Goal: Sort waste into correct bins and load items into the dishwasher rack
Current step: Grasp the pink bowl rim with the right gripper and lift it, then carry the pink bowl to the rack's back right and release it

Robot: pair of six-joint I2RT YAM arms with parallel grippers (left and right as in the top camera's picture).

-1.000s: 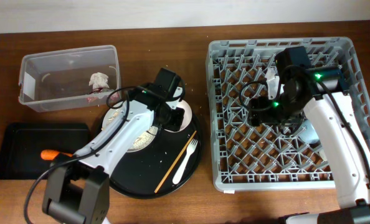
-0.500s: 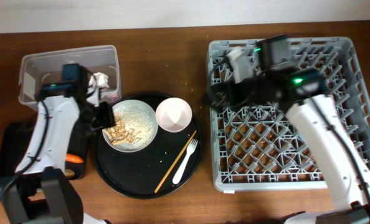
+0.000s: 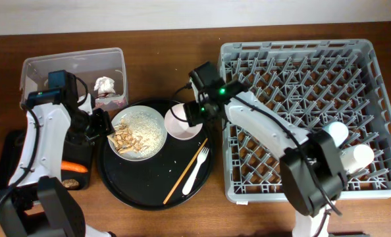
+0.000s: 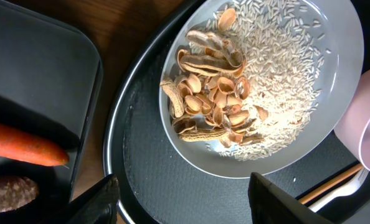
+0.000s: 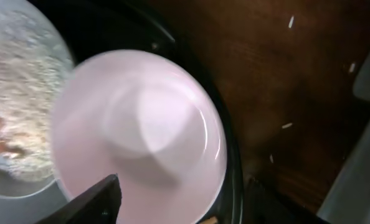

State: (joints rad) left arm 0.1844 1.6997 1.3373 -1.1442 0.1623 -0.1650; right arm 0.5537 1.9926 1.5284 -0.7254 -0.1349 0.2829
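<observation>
Both grippers hang with jaws spread over the round black tray (image 3: 143, 191).

At far left the carrot piece (image 3: 74, 167) lies in the shallow black tray (image 3: 24, 141), and the paper wad (image 3: 104, 84) sits in the clear tub (image 3: 51, 62) behind it. The left gripper (image 4: 184, 186), jaws wide apart, hangs at the left edge of the white plate (image 3: 149, 135), which holds the food scraps (image 4: 210, 106). Just to the right, the right gripper (image 5: 182, 186) is above the white bowl (image 5: 141, 130), not touching it. The fork (image 3: 195, 170) and chopstick (image 3: 182, 179) lie on the round tray. A pale cup (image 3: 338, 133) and a second cup (image 3: 359, 157) rest in the right side of the dishwasher rack (image 3: 294, 187).
</observation>
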